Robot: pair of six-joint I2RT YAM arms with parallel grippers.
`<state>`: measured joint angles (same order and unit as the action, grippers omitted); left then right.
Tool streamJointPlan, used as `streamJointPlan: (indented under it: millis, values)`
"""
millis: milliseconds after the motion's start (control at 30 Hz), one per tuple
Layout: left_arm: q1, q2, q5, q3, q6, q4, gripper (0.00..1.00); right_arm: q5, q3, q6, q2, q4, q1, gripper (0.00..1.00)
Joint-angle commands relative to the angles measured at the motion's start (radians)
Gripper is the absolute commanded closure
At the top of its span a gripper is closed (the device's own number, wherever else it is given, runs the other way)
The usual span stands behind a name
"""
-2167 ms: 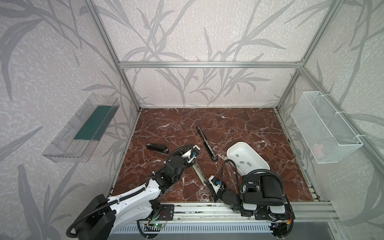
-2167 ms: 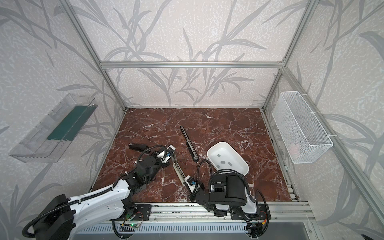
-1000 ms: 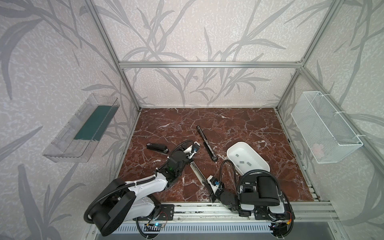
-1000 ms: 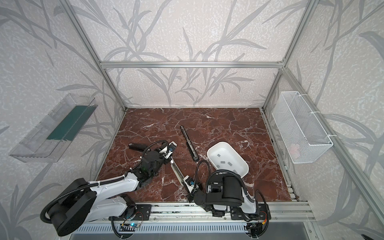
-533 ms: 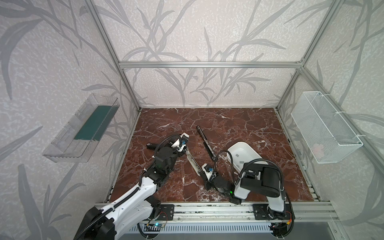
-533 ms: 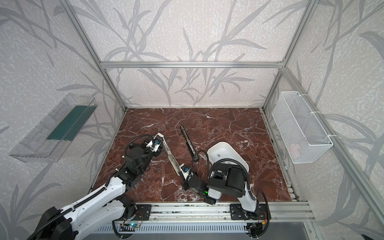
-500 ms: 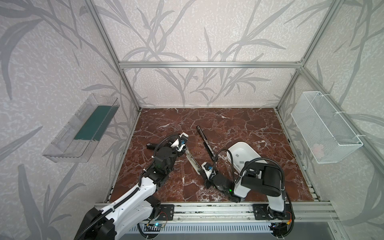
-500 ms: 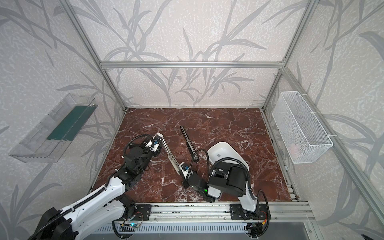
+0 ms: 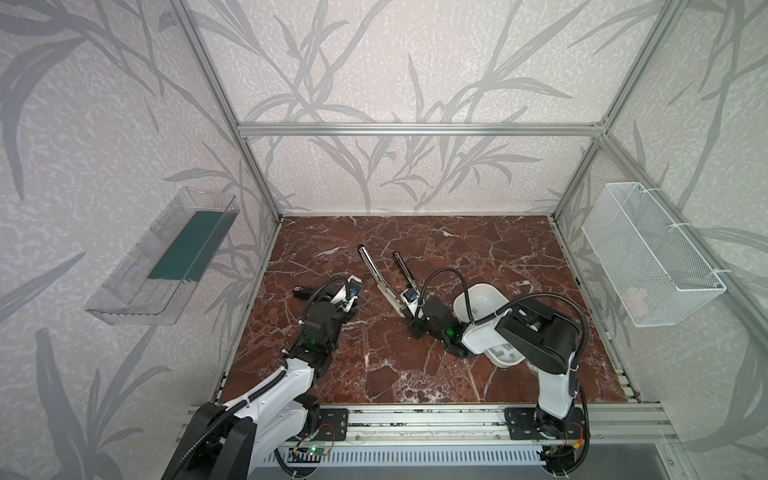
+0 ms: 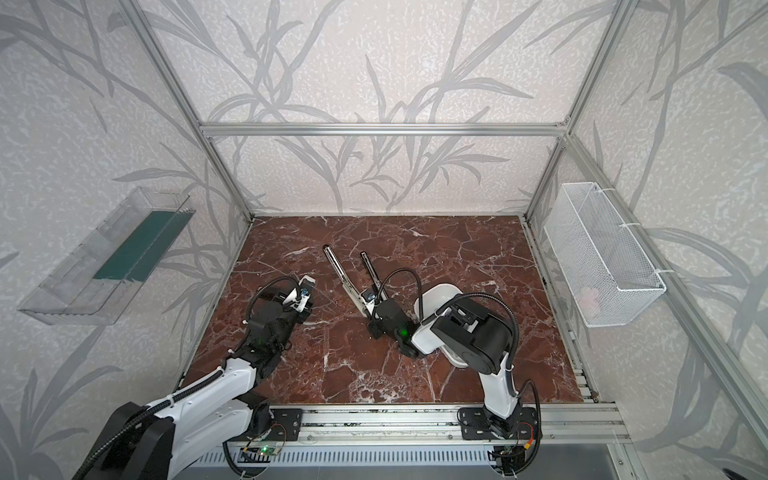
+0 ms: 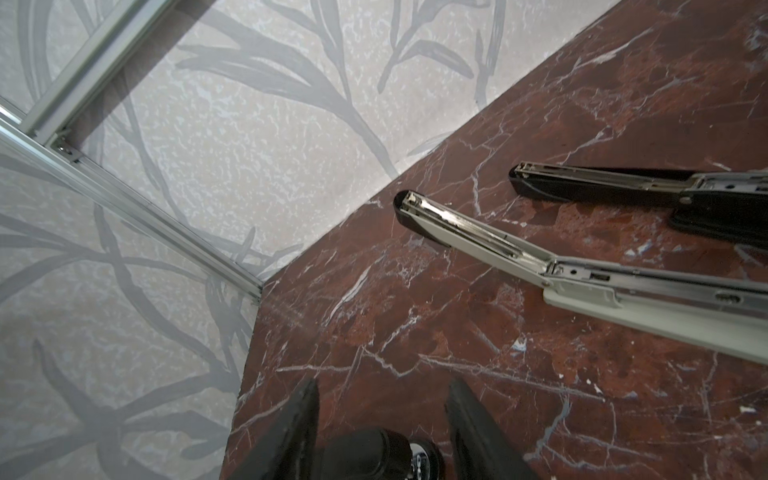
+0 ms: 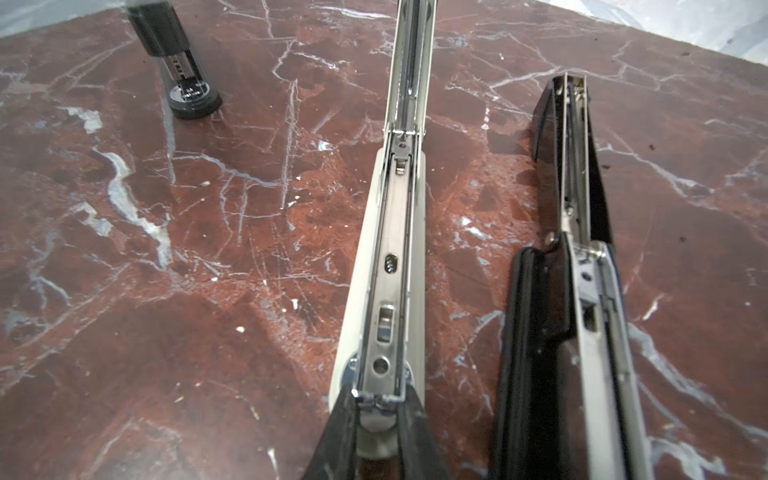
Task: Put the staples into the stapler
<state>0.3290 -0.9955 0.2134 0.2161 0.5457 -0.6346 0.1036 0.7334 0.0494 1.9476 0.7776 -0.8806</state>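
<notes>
The right pincer (image 12: 378,395) is pinching the near, rounded end of the pale stapler (image 12: 395,249), with one black finger (image 12: 338,432) pressed against each side of it. In both top views this right pincer (image 9: 407,309) (image 10: 367,309) sits low over the red marble tabletop (image 9: 374,374). The pale stapler (image 9: 380,276) (image 10: 345,274) lies unfolded flat on the marble and runs straight away from the fingertips, its metal channel facing up. Just beside it, on the side of the pincer away from the other arm, a black stapler (image 12: 582,249) (image 9: 405,270) lies unfolded too, roughly parallel and not touching it. Behind the right pincer, alongside its own forearm, a white tray (image 9: 486,291) rests on the marble. The staples (image 9: 504,353) show in it as small grey strips in a top view, partly hidden by the arm and apart from the pale stapler. The left pincer (image 11: 382,384) (image 9: 350,293) (image 10: 304,293) has its fingers (image 11: 299,415) spread, with the end of the small black stapler showing between them and nothing held. The far tip of the pale stapler (image 11: 540,257) lies ahead of it, toward the right arm. A small closed black stapler (image 9: 302,292) (image 12: 189,83) lies near the left pincer, on its side away from the right arm.
</notes>
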Motion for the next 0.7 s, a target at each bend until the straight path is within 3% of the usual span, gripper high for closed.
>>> streamJointPlan:
  millis: [0,167,267,433,600,667]
  values:
    - [-0.011,0.033,0.002,0.019,-0.036,-0.021,0.48,-0.020,-0.018,-0.044,-0.027,-0.174,0.016,0.70]
    - [-0.009,0.180,0.012,0.052,-0.186,0.121,0.51,-0.052,0.030,-0.062,-0.127,-0.256,0.014,0.52]
    - [-0.011,0.276,0.081,0.080,-0.336,0.237,0.44,-0.111,0.067,-0.077,-0.204,-0.318,0.008,0.46]
    - [-0.015,0.319,0.176,0.139,-0.404,0.381,0.39,-0.144,0.129,-0.102,-0.277,-0.338,-0.062,0.39]
    - [-0.027,0.289,0.186,0.192,-0.505,0.434,0.39,-0.235,0.323,-0.098,-0.117,-0.368,-0.120,0.38]
    - [-0.040,0.288,0.231,0.204,-0.578,0.439,0.32,-0.275,0.444,-0.094,-0.012,-0.400,-0.130,0.38]
